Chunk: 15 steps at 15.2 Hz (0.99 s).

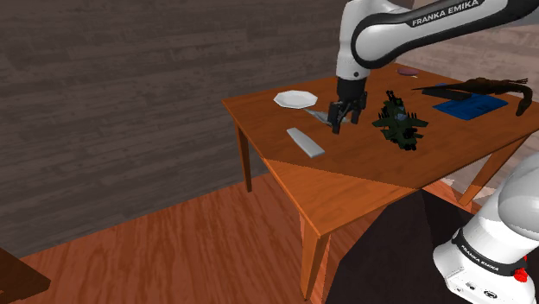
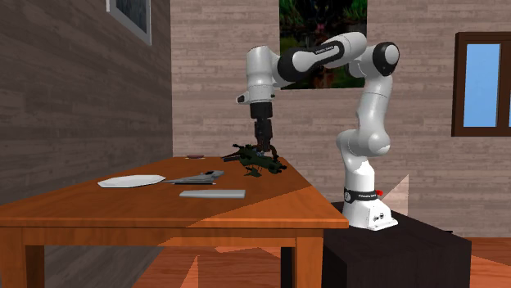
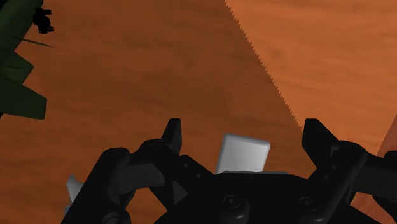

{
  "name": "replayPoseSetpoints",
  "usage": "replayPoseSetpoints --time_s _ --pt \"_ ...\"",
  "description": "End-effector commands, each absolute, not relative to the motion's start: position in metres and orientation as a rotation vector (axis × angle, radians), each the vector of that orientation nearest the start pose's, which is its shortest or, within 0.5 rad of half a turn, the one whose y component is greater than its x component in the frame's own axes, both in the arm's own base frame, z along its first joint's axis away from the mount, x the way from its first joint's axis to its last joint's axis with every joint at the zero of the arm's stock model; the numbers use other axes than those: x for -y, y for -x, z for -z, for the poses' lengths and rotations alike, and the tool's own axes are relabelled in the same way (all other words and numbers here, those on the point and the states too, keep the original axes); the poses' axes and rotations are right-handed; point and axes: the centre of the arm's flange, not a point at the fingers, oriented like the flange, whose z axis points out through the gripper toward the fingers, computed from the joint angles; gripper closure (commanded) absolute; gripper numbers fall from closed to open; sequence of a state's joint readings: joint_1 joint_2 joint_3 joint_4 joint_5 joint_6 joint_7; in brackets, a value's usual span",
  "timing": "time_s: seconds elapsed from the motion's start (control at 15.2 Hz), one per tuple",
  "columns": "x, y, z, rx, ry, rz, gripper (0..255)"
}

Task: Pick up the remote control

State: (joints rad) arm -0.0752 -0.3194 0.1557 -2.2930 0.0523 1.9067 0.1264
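The remote control [image 1: 305,142] is a long flat grey bar lying on the brown wooden table [image 1: 363,186], toward the shoulder view's left; in the second exterior view the remote control [image 2: 212,194] lies nearest the front. My gripper [image 1: 339,123] hangs just above the table, beyond the remote and apart from it, between a second flat grey thing [image 1: 319,115] and a dark green plant-like object [image 1: 399,123]. The gripper [image 3: 243,130] is open with nothing between its fingers; a grey rectangular end [image 3: 242,154] shows close under the palm. From the second exterior view the gripper [image 2: 264,151] points straight down.
A white plate [image 1: 294,99] sits near the table's left end in the shoulder view. A blue flat thing [image 1: 469,105] and a dark elongated object [image 1: 484,85] lie at the shoulder view's right. The stand [image 1: 389,250] adjoins the table.
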Motion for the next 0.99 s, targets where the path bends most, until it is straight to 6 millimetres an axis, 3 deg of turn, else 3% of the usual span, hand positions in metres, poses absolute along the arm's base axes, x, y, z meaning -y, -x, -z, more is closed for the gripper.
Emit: replayPoseSetpoints --time_s 0.0,0.86,0.92 --pt "-0.046 -0.467 -0.454 -0.161 3.142 -0.095 0" --pt "-0.033 -0.608 -0.37 -0.433 3.118 -0.015 0" --pt "-0.033 -0.611 -0.369 -0.439 3.118 -0.014 0"
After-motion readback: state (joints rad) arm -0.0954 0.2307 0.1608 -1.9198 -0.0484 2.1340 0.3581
